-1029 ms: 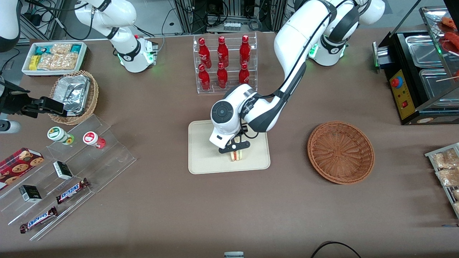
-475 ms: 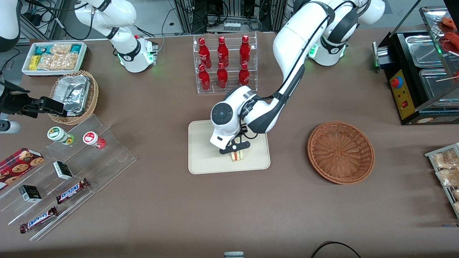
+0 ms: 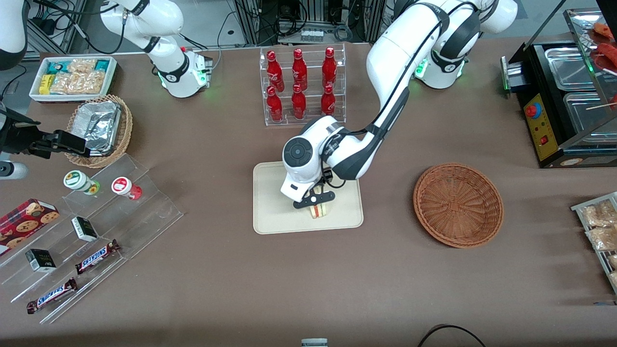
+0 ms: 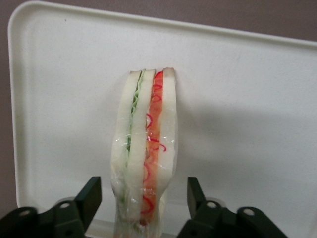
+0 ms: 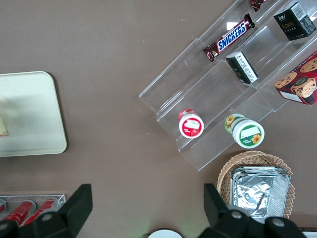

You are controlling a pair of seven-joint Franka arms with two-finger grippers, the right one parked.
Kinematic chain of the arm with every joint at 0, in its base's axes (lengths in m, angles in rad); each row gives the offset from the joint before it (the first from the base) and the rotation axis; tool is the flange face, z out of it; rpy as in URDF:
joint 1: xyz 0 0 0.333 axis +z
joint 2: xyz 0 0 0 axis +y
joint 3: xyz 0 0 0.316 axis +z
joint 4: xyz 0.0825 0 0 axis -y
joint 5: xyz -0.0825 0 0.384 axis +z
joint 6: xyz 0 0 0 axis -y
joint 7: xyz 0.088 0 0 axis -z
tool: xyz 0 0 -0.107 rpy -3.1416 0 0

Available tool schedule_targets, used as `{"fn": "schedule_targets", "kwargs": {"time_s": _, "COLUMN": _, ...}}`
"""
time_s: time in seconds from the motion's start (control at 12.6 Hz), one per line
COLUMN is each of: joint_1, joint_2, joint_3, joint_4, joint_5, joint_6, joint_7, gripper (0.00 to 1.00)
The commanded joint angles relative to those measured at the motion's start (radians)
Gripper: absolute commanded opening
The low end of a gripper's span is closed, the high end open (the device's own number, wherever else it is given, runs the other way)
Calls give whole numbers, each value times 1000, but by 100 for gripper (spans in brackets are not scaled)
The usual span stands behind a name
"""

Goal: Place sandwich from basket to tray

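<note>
Sandwich (image 4: pixel 144 148) stands between the gripper's (image 4: pixel 143 198) parted jaws, seemingly untouched.

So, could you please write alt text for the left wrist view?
A wrapped sandwich stands on its edge on the cream tray, showing green and red-orange filling. The gripper is over it, its black fingers open on either side, not touching it.

Readable: "SNICKERS" in white-edged blue letters on the two brown chocolate bars (image 3: pixel 98 256) (image 3: pixel 52 295) lying on the clear acrylic stepped display stand (image 3: pixel 96 236) toward the parked arm's end of the surface. Same word on the brown bar (image 5: pixel 232 36) seen from the right wrist. Other labels on jars, bottles and boxes too small to read.
</note>
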Motion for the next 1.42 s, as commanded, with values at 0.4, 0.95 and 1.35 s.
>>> {"fn": "schedule_targets", "kwargs": {"time_s": 0.4, "joint_1": 25, "joint_2": -189, "joint_3": 14, "joint_4": 10, "joint_5": 15, "joint_6": -133, "joint_7": 154, "gripper": 100}}
{"fn": "schedule_targets", "kwargs": {"time_s": 0.95, "joint_1": 247, "joint_2": -341, "joint_3": 13, "joint_4": -28, "joint_5": -76, "joint_6": -312, "joint_7": 424, "gripper": 100}}
{"fn": "schedule_targets", "kwargs": {"time_s": 1.35, "joint_1": 431, "joint_2": -488, "joint_3": 13, "joint_4": -186, "joint_5": -79, "joint_6": -305, "joint_7": 629, "gripper": 100}}
